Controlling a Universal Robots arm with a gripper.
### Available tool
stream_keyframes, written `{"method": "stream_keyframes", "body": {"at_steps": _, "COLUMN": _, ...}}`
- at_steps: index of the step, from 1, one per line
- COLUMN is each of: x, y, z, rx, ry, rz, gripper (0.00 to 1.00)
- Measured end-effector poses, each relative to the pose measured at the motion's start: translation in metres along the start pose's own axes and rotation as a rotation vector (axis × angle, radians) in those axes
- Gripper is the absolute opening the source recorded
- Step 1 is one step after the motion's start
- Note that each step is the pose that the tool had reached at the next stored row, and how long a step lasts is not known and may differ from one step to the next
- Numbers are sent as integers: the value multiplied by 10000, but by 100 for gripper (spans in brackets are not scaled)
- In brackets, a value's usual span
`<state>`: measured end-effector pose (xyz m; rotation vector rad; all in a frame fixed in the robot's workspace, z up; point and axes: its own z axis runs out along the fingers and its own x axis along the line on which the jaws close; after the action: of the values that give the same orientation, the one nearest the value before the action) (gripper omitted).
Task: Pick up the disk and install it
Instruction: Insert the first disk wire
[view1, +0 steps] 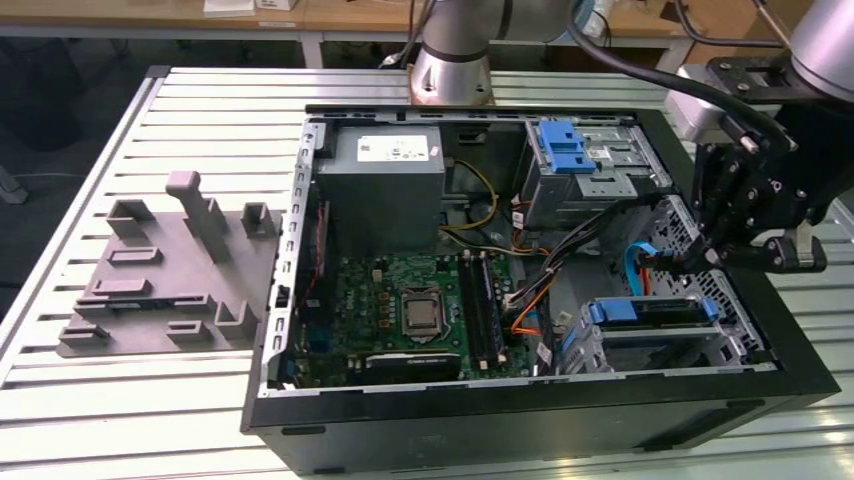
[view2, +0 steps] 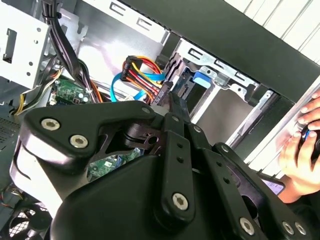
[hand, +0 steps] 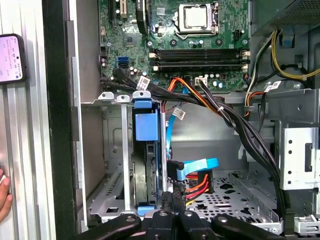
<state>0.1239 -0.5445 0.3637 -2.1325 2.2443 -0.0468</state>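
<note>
The disk (view1: 647, 312) sits in the lower drive cage of the open computer case (view1: 534, 400), at the exterior view's right, its blue rail facing up. In the first wrist view the disk (hand: 147, 170) stands edge-on in the cage under its blue tab. The second wrist view shows that blue tab on the disk (view2: 202, 80) behind the cage bars. My gripper (view1: 683, 262) hangs just above the case beside this cage. Its fingers (hand: 172, 205) are pressed together with nothing between them. They point at the black cable plugs (hand: 176, 170) next to the disk. In the second wrist view the gripper (view2: 172, 102) tip nears the same plugs.
Bundles of black, orange and blue cables (hand: 215, 107) cross beside the cage. The motherboard (view1: 414, 305), grey power supply (view1: 387, 175) and an upper cage with a blue latch (view1: 567, 150) fill the case. A grey fixture (view1: 167, 270) lies on the table. A person's hand (view2: 305, 145) rests outside the case wall.
</note>
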Motion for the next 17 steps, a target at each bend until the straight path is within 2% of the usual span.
{"method": "stream_keyframes", "body": {"at_steps": 5, "x": -24, "y": 16, "z": 11, "rx": 24, "ry": 1, "rz": 0, "gripper": 11}}
{"method": "stream_keyframes", "body": {"at_steps": 6, "x": -27, "y": 22, "z": 13, "rx": 38, "ry": 0, "rz": -1, "gripper": 17}}
{"method": "stream_keyframes", "body": {"at_steps": 10, "x": -32, "y": 29, "z": 24, "rx": 52, "ry": -1, "rz": -1, "gripper": 19}}
{"method": "stream_keyframes", "body": {"at_steps": 11, "x": -37, "y": 31, "z": 24, "rx": 57, "ry": 2, "rz": -1, "gripper": 25}}
{"method": "stream_keyframes", "body": {"at_steps": 17, "x": -76, "y": 46, "z": 42, "rx": 84, "ry": -3, "rz": -2, "gripper": 25}}
